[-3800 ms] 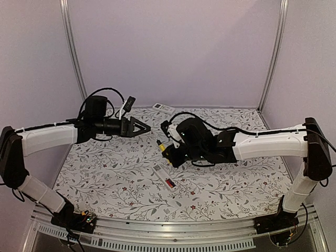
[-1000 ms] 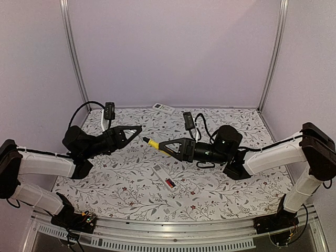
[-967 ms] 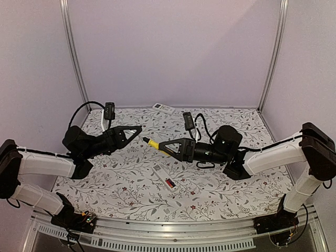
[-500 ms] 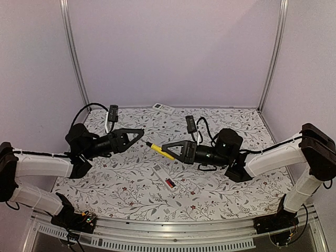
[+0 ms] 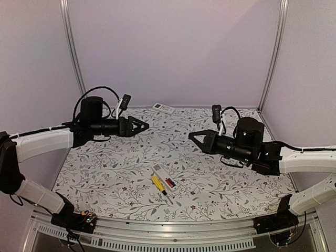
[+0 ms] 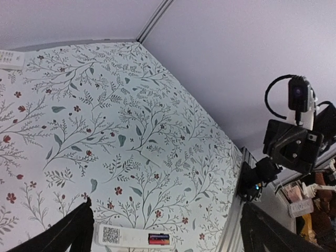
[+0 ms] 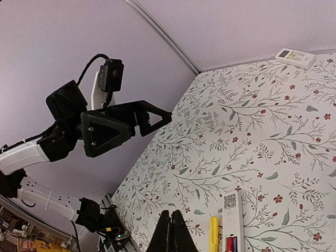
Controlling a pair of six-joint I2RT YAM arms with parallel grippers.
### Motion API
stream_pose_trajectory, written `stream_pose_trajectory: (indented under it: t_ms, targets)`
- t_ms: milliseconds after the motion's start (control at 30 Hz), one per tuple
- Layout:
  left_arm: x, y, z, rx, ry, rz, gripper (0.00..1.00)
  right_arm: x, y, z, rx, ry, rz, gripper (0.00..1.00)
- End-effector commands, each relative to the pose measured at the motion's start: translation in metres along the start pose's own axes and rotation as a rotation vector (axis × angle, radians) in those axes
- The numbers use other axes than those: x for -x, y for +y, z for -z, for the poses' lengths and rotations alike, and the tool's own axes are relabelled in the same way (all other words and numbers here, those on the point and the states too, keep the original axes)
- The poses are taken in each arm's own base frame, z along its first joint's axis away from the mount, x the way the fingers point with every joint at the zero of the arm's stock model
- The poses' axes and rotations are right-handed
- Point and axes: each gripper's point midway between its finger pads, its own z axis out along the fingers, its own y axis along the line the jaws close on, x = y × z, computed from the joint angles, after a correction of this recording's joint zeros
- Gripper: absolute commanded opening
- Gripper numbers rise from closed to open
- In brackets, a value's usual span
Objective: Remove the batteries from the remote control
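Right gripper point(image 7: 171, 216) pinched closed on nothing — left gripper point(image 6: 166, 205) spread wide, empty (both clear of the remote control point(image 5: 164, 176)).

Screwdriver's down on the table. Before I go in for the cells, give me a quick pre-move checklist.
1. Compartment exposed: ok. The remote control lies back up and the batteries show at one end.
2. Batteries unloaded: not ok, both sit in the remote.
3. Left gripper ready: ok, open and empty, held off to the side.
4. Right gripper ready: not ok, shut and empty; open it before grasping.
5. Screwdriver out of the way: not ok, it lies close alongside the remote; whether they touch, cannot tell.
6. Cells loose enough to lift: cannot tell.
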Motion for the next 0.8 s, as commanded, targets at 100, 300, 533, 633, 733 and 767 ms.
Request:
stream_pose_trajectory:
  t_ms: [100,300,533,633,733,767]
  targets:
    - [-0.056,0.015,-0.023,-0.032,0.239,0.071,0.97,-0.011,-0.051,0.031,-0.264,0.044,0.055,0.0]
    - [-0.06,0.017,-0.019,-0.012,0.234,0.071,0.97,-0.024,-0.057,0.035,-0.259,0.076,0.047,0.0]
    - [-0.049,0.013,-0.004,0.041,0.196,0.019,0.98,-0.071,-0.052,0.031,-0.195,0.249,0.112,0.14]
    - [-0.049,0.019,0.004,0.085,0.186,0.025,0.99,-0.092,-0.045,0.028,-0.177,0.307,0.129,0.21]
    - [-0.046,0.027,0.015,0.131,0.157,0.033,0.99,-0.11,-0.042,0.019,-0.181,0.355,0.119,0.31]
    - [-0.043,0.03,0.019,0.145,0.148,0.037,0.99,-0.115,-0.04,0.015,-0.193,0.368,0.125,0.35]
